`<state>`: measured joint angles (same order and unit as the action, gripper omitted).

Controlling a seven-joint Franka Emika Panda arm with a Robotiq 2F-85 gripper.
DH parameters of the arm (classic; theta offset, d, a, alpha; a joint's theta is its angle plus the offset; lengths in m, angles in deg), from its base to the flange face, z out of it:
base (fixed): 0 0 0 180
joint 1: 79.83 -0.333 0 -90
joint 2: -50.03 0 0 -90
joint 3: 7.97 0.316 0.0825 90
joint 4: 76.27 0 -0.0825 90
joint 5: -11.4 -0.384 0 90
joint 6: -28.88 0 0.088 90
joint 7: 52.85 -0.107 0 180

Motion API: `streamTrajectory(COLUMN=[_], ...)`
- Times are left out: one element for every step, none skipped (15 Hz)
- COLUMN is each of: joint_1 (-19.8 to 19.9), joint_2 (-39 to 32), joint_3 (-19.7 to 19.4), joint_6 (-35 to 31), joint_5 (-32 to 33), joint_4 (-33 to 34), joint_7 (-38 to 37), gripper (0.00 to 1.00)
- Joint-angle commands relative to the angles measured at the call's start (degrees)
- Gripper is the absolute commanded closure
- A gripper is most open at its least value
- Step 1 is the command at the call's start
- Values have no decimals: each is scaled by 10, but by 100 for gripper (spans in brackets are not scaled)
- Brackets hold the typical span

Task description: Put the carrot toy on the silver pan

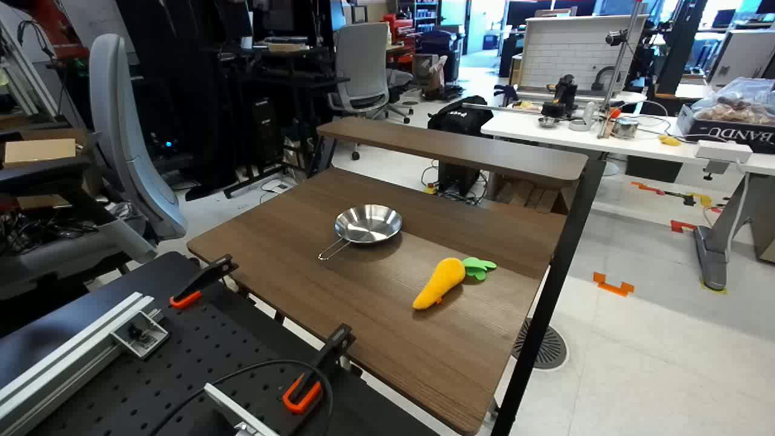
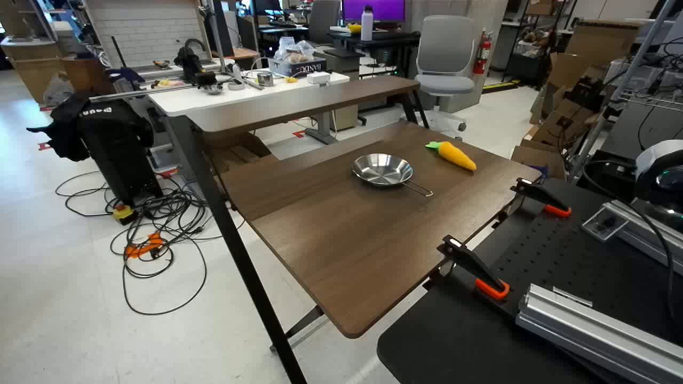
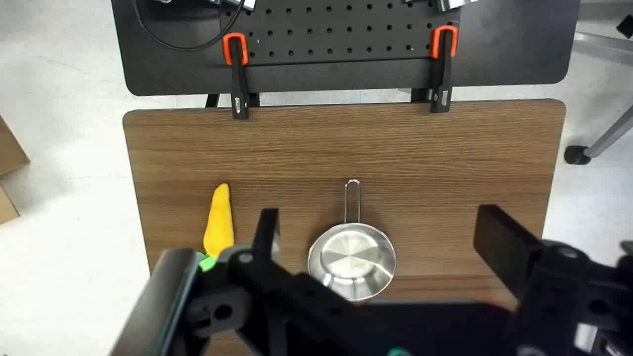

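Note:
The carrot toy lies on the brown table. Its tapered orange-yellow body and green leaves show in both exterior views (image 1: 444,281) (image 2: 455,156). In the wrist view the carrot toy (image 3: 219,225) lies left of the jaws, its leaves partly hidden behind the left finger. The silver pan (image 1: 368,224) (image 2: 382,170) stands upright on the table, apart from the carrot, its thin handle pointing to the black bench. In the wrist view the pan (image 3: 352,259) appears between the fingers, far below them. My gripper (image 3: 382,231) is open and empty, high above the table; neither exterior view shows it.
A black bench (image 3: 341,74) adjoins the table (image 1: 303,284), with two orange-and-black clamps (image 1: 318,369) (image 1: 203,281) at the seam. A raised shelf (image 1: 454,145) runs along the table's far side. Black slanted legs (image 1: 554,290) (image 2: 240,256) stand at the table's sides.

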<state>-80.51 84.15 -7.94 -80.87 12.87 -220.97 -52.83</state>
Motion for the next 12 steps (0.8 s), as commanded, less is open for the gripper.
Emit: streamTrajectory(joint_1=[1,1,1,1,1,1,1,2,2,3,4,5], joint_2=[0,0,0,0,0,0,0,-2,-3,-4,-6,-7], joint_3=[1,1,1,1,1,1,1,1,1,0,-1,-2], joint_6=[1,1,1,1,1,1,1,1,2,0,-4,-7], joint_5=[-1,-1,-1,-1,-1,-1,-1,-2,-1,-1,-1,0], joint_4=[1,1,1,1,1,1,1,0,-1,-3,-6,-11], joint_7=[1,1,1,1,1,1,1,0,0,0,-1,1], gripper=[0,0,0,0,0,0,0,0,0,0,0,0])
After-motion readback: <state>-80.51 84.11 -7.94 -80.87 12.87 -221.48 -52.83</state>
